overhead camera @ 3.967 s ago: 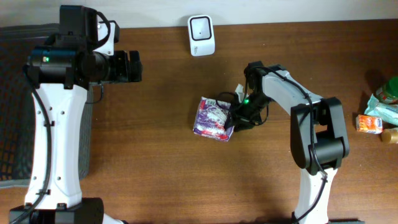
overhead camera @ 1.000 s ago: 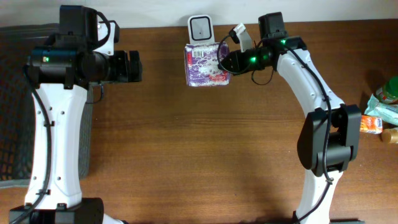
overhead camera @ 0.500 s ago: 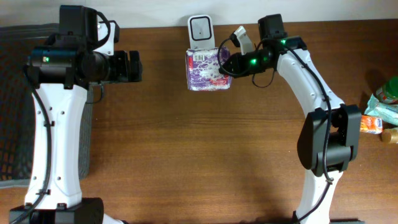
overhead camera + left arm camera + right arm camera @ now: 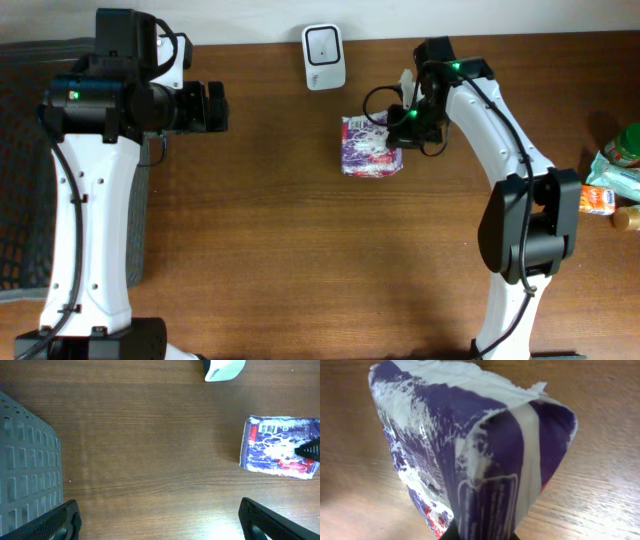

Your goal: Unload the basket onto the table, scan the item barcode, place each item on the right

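Purple-white packet (image 4: pixel 371 146) below scanner (image 4: pixel 324 43)

Wood tbl (image 4: pixel 300 260): scanner (image 4: pixel 324 57), basket (image 4: pixel 20 150), pkgs (image 4: pixel 612 180) R edge

packet (image 4: pixel 370 146) before scanner (image 4: pixel 324 57), basket (image 4: pixel 15 180) far left

A mock shop checkout: barcode scanner (image 4: pixel 324 57), grey basket (image 4: pixel 30 460) and packaged groceries (image 4: pixel 610 185) on a wooden table (image 4: pixel 300 260).
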